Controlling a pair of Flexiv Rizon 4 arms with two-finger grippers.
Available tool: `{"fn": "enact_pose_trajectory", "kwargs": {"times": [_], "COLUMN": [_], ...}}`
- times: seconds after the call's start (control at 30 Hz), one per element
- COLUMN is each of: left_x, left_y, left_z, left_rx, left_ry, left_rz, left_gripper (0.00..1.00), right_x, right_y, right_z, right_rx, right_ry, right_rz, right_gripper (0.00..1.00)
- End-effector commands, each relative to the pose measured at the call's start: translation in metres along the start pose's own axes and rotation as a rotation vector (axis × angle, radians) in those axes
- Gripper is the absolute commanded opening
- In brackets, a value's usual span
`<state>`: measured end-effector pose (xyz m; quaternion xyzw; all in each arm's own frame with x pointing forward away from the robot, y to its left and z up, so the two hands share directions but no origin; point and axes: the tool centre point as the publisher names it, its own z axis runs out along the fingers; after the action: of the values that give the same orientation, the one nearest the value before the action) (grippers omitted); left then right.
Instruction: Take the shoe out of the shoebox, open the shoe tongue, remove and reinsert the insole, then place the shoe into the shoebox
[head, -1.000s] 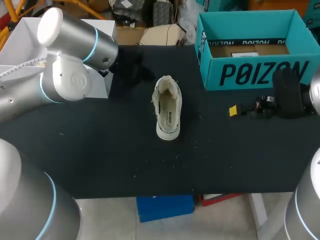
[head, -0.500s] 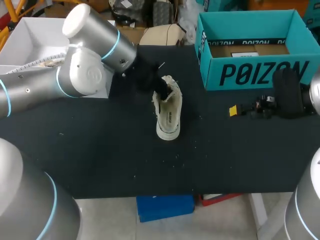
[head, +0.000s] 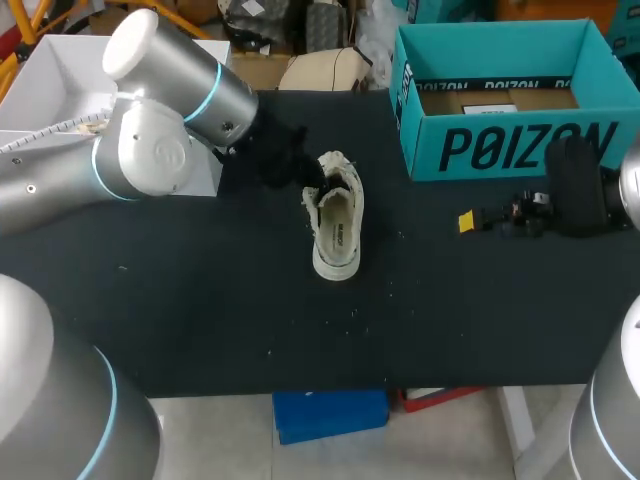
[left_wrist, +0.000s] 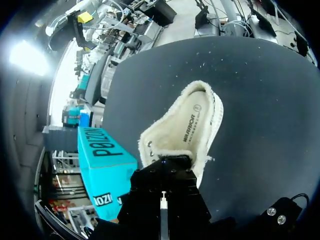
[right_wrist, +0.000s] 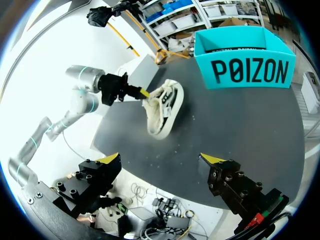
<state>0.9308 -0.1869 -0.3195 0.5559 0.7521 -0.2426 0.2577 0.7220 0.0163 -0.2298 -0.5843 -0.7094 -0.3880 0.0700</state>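
In the middle of the head view the shoe (head: 335, 215) lies on the black table (head: 200, 320), out of the teal shoebox (head: 500, 150), which stands open at the upper right, well apart from it. Your left gripper (head: 312, 186) is at the upper-left edge of the shoe's mouth, touching the fuzzy rim. In the left wrist view the black gripper body covers the contact, so you cannot tell whether it is clamped on the rim or only resting against it. Just ahead of that gripper the pale insole (left_wrist: 192, 125) lies flat inside the shoe.

Your right gripper (right_wrist: 161, 158) hangs at the right of the head view, below the shoebox's front wall. It is spread wide, holds nothing, and is well apart from the shoe.

By the look of it, you are at the opening step: the shoe is out and the mouth is being worked, but the insole is not yet lifted. The next move likely calls for a firm hold on the rim or tongue, pulling it back. The right gripper would then need to come across to steady the shoe or reach the insole.
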Motion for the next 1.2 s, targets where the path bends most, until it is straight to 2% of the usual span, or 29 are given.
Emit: {"fn": "enact_pose_trajectory", "kwargs": {"times": [0.03, 0.23, 0.57, 0.7, 0.83, 0.87, 0.93, 0.97, 1.0, 1.2], "left_x": [-0.013, -0.024, 0.001, 0.009, 0.006, 0.004, -0.003, -0.005, -0.007, -0.006], "left_y": [0.002, 0.013, -0.005, -0.011, -0.013, -0.014, -0.016, -0.017, -0.019, -0.027], "left_z": [-0.019, 0.008, 0.048, 0.051, 0.034, 0.028, 0.011, 0.003, -0.005, -0.045], "left_rx": [-0.017, -0.003, 0.107, 0.122, 0.114, 0.111, 0.099, 0.094, 0.092, 0.086], "left_ry": [0.03, 0.069, 0.166, 0.184, 0.187, 0.19, 0.197, 0.206, 0.211, 0.231], "left_rz": [0.02, 0.057, 0.012, -0.004, -0.003, -0.004, -0.005, -0.015, -0.026, -0.191], "left_gripper": [0.0, 0.0, 0.0, 0.0, 0.0, 0.22, 0.54, 0.9, 1.0, 1.0], "right_x": [0.0, 0.0, 0.0, 0.0, 0.0, 0.0, 0.0, 0.0, 0.0, 0.0], "right_y": [-0.001, -0.001, -0.001, -0.001, -0.001, -0.001, -0.001, -0.001, -0.001, -0.001], "right_z": [0.001, 0.001, 0.001, 0.001, 0.001, 0.001, 0.001, 0.001, 0.001, 0.001], "right_rx": [-0.002, -0.002, -0.002, -0.002, -0.002, -0.002, -0.002, -0.002, -0.002, -0.002], "right_ry": [-0.001, -0.001, -0.001, -0.001, -0.001, -0.001, -0.001, -0.001, -0.001, -0.001], "right_rz": [0.0, 0.0, 0.0, 0.0, 0.0, 0.0, 0.0, 0.0, 0.0, 0.0], "right_gripper": [1.0, 1.0, 1.0, 1.0, 1.0, 1.0, 1.0, 1.0, 1.0, 1.0]}}
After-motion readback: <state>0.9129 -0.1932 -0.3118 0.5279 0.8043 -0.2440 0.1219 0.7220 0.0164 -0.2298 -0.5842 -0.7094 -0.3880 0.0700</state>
